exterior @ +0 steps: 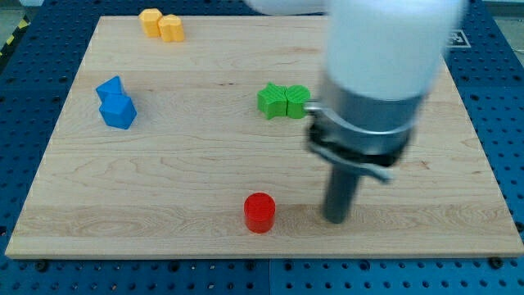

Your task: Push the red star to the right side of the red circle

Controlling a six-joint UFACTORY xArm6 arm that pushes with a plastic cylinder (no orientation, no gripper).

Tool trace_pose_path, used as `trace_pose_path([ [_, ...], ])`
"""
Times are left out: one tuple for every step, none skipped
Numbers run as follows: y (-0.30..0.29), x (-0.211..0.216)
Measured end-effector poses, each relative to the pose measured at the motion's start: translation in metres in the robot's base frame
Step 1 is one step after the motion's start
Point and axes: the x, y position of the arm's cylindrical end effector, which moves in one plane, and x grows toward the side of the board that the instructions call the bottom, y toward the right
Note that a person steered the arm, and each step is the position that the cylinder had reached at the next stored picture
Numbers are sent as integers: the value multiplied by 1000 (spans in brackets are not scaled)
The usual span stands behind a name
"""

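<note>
The arm hangs down from the view's top right, blurred. My tip [336, 220] rests low, rod upright.

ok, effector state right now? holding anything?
No gripper: my tip holds nothing, resting on the board right of the red circle, apart from it.

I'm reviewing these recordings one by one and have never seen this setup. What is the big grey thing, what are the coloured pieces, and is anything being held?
There is a single camera view, looking down at a wooden board on a blue perforated table. The big blurred grey shape is a robot arm. It has no gripper, only a dark rod; my tip rests on the board and pushes blocks, so nothing is held. The red circle lies just to the tip's left, apart from it. Two green blocks touch at centre, two blue blocks sit at the view's left, and two yellow blocks sit at the top. No red star shows; the arm may hide it.
</note>
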Motion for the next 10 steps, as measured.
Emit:
trace_pose_path([
  [97, -3],
  [170, -49],
  [198, -125],
  [176, -198],
  [116, -251],
  [62, -299],
  [51, -367],
  [71, -388],
  [107, -386],
  [130, -373],
])
